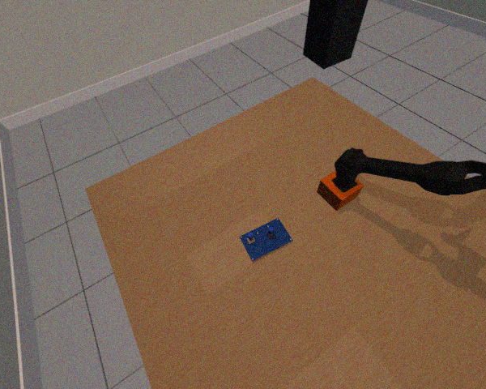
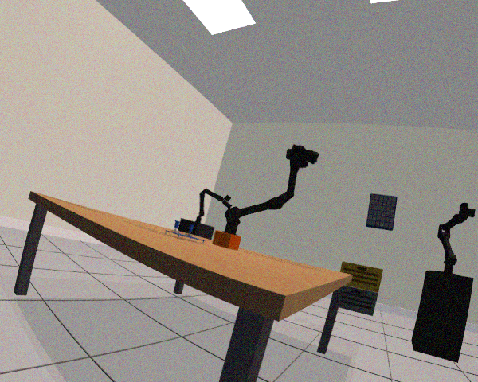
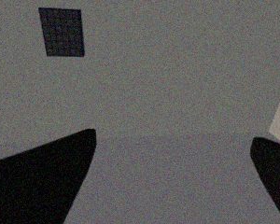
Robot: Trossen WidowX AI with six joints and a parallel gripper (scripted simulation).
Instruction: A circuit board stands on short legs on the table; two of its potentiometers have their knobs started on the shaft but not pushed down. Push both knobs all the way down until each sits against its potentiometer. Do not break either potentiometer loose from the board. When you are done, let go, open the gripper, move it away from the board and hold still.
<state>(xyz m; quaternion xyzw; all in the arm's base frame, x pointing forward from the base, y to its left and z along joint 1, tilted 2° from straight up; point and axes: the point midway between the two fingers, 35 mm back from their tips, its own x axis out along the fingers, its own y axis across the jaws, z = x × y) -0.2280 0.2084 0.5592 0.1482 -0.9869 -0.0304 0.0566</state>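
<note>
The blue circuit board (image 1: 262, 249) (image 2: 197, 238) stands on short legs on the table. In the top view the left blue knob (image 1: 250, 234) is above a pale potentiometer (image 1: 250, 241), and the right blue knob (image 1: 270, 228) is above a dark potentiometer (image 1: 271, 235). The exterior view shows both knobs upright, one blue knob (image 2: 176, 224) at left and another blue knob (image 2: 190, 228) at right. The gaps under them are too small to judge. My gripper (image 3: 171, 141) is open and empty, raised high above the table and away from the board. The board is outside the wrist view.
The arm's orange base block (image 1: 338, 196) (image 2: 227, 239) stands on the wooden table (image 1: 185, 201) (image 2: 247, 271) beside the board. In the exterior view, another black arm (image 2: 201, 205) is behind the table and one more black arm (image 2: 447, 242) stands on a black pedestal (image 2: 441, 314) at right.
</note>
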